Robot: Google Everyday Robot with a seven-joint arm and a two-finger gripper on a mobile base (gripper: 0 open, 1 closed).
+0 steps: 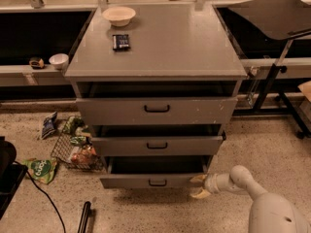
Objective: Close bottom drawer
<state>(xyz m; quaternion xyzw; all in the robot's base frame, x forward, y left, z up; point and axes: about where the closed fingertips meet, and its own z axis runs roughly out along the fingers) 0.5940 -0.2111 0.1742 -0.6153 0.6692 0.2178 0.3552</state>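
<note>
The bottom drawer (pixel 154 180) is the slim grey front with a small black handle at the foot of the grey cabinet (pixel 155 57). It stands pulled out, its dark inside showing above the front panel. My gripper (pixel 198 186) sits at the drawer front's right end, near the floor, on a white arm that comes in from the lower right. Its two pale fingers (pixel 198 179) are spread apart, the upper one against the panel's right edge. The middle drawer (pixel 156 145) and top drawer (pixel 156 110) above are also partly out.
A white bowl (pixel 119 15) and a dark packet (pixel 121 41) lie on the cabinet top. A wire basket with snack bags (pixel 77 149) sits on the floor left of the cabinet. A black cable (pixel 46 198) and a dark bar (pixel 85 216) lie at lower left. A black stand (pixel 276 79) is at right.
</note>
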